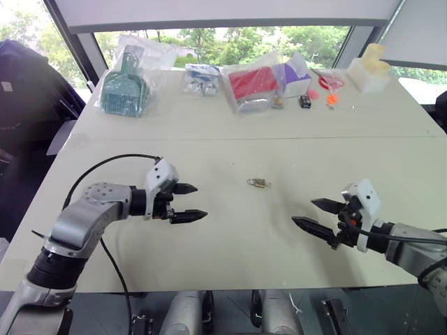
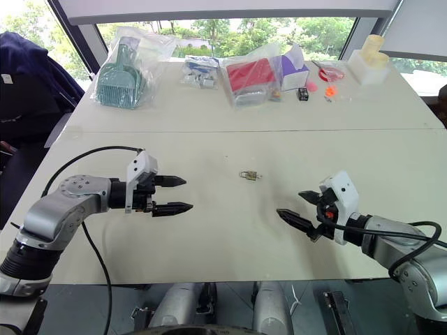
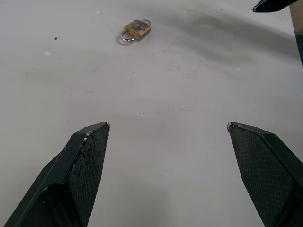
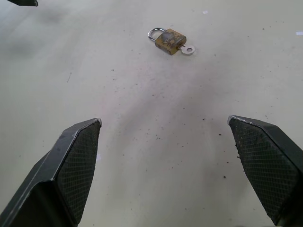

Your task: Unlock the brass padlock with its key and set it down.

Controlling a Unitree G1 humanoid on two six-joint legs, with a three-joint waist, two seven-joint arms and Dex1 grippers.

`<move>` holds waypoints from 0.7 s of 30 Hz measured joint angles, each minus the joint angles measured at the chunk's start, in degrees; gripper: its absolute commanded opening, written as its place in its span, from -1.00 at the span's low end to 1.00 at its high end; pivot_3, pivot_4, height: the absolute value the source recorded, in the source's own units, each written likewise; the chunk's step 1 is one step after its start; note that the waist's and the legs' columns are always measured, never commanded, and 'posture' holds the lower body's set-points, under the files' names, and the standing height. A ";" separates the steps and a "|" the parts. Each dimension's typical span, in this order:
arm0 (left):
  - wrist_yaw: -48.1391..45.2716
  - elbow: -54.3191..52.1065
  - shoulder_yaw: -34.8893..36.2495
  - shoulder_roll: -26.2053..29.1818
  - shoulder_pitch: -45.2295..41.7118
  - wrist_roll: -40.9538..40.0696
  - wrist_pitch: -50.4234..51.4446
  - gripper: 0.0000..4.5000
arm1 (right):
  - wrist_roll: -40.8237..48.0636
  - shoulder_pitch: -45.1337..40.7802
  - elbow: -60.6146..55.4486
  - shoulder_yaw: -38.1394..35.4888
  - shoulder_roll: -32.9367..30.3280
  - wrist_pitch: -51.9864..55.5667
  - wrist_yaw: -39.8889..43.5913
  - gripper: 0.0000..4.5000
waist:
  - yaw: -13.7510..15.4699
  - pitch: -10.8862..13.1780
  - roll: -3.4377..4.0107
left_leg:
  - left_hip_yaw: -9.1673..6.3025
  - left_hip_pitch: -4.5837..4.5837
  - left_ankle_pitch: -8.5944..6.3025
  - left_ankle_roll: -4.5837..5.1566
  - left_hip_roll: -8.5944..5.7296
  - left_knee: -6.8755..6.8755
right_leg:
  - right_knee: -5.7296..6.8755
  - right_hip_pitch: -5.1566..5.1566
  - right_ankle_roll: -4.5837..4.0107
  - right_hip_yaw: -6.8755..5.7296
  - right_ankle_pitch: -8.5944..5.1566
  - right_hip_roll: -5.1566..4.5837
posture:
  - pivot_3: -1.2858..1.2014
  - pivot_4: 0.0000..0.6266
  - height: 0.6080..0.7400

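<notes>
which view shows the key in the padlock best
The right wrist view: the key juts visibly from the brass padlock there. The left wrist view shows the padlock's shackle end; in both eye views it is a tiny speck.

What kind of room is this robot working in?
Probably a lab or office test space: a wide white table by large windows with trees outside, bagged items lined along its far edge, and a brass padlock lying between two open grippers.
</notes>
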 measured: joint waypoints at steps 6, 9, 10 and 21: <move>0.33 -0.12 1.30 -0.04 1.20 -0.76 0.08 0.86 | -0.53 -0.07 -0.02 1.09 0.06 -0.13 0.16 0.98 | -0.01 0.00 0.00 | 0.00 0.00 0.00 0.00 0.00 0.00 | 0.00 0.00 0.00 0.00 0.00 0.00 | 0.03 -0.52 0.93; 0.59 -0.49 1.32 0.04 1.51 -0.76 0.11 0.86 | -0.92 -0.90 0.08 1.85 0.51 -0.15 0.15 0.98 | 0.02 0.00 0.00 | 0.00 0.00 0.00 -0.01 0.00 0.00 | 0.00 0.00 0.00 0.00 0.00 0.00 | 0.03 -0.52 0.93; 0.59 -0.51 1.32 0.14 1.53 -0.76 0.11 0.86 | -1.03 -1.29 0.18 2.09 0.70 -0.18 0.09 0.98 | 0.01 0.00 0.00 | 0.00 0.00 0.00 -0.01 0.00 0.00 | 0.00 0.00 0.00 0.00 0.00 0.00 | 0.03 -0.52 0.93; 1.11 -0.44 1.34 0.65 1.45 -0.74 0.08 0.86 | -2.15 -1.84 0.85 3.17 2.83 -0.52 -1.07 0.98 | 0.01 0.00 0.00 | 0.00 0.00 0.01 -0.03 0.00 0.00 | 0.01 -0.01 0.00 0.00 0.00 0.00 | 0.03 -0.52 0.93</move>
